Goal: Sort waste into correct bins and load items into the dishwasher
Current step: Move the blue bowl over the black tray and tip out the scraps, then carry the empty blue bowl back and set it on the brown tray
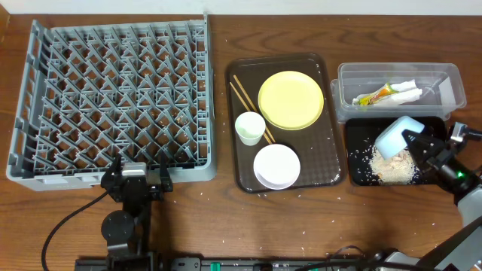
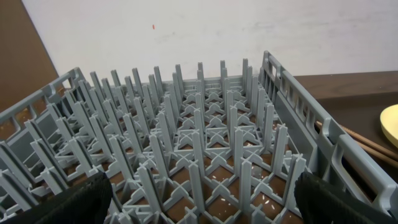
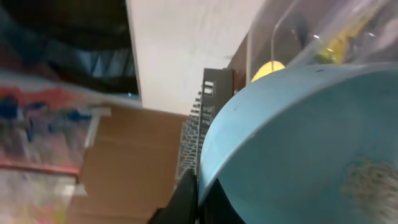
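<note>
Right pincer (image 1: 410,138) clamped on the blue bowl (image 1: 395,134) rim, bowl tilted over scraps (image 1: 395,167) in black tray (image 1: 355,132). Left pincer (image 1: 139,177) stands apart at rack (image 1: 113,90) near edge. White bowl (image 1: 276,165), cup (image 1: 249,126), chopsticks (image 1: 245,98), plate (image 1: 291,99) on brown tray (image 1: 242,179). Wrapper (image 1: 376,95), napkin (image 1: 410,90) in tub (image 1: 343,75) beyond.

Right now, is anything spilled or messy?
Yes. A few stray white grains dot the wooden table beside the brown serving tray, outside the black tray holding the rice scraps. The light blue bowl is tipped in the right claw over that heap.
</note>
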`<state>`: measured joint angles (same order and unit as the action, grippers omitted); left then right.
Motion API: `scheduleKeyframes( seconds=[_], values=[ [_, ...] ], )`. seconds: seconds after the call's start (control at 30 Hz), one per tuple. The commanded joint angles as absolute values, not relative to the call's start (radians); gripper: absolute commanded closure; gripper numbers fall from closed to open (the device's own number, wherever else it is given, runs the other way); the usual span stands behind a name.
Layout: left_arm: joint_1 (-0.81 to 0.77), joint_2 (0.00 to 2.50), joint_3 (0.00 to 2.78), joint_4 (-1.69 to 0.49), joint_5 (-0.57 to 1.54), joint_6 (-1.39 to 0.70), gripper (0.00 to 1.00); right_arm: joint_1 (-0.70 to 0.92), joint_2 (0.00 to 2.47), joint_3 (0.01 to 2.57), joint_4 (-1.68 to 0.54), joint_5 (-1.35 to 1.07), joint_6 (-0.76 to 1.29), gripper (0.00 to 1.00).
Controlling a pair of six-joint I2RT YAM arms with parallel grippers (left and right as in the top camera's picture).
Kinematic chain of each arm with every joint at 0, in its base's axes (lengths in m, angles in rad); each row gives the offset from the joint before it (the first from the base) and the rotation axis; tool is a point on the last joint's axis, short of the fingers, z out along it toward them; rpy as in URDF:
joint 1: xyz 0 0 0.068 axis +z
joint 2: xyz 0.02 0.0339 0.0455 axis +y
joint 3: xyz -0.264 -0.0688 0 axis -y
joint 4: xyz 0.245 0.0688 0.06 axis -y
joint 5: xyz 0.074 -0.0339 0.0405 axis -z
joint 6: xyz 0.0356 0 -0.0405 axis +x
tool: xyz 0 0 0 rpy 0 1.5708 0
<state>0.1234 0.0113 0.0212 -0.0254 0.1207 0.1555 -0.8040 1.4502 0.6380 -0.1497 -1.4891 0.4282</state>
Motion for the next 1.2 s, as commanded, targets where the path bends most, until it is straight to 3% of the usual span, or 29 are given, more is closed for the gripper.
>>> scheduleKeyframes(
  seconds=[0.0, 0.47, 1.17],
  values=[
    [0.128, 0.006, 0.004, -0.059, 0.131, 0.161, 0.05, -0.817, 1.444, 0.634, -0.146, -1.494, 0.558, 0.99],
    [0.128, 0.006, 0.004, -0.059, 0.131, 0.160, 0.05, -0.831, 1.444, 0.634, 0.021, -1.465, 0.854, 0.99],
    [0.128, 0.006, 0.004, -0.059, 0.131, 0.161, 0.05, -0.746, 1.443, 0.634, 0.150, -1.485, 0.867, 0.99]
  ],
)
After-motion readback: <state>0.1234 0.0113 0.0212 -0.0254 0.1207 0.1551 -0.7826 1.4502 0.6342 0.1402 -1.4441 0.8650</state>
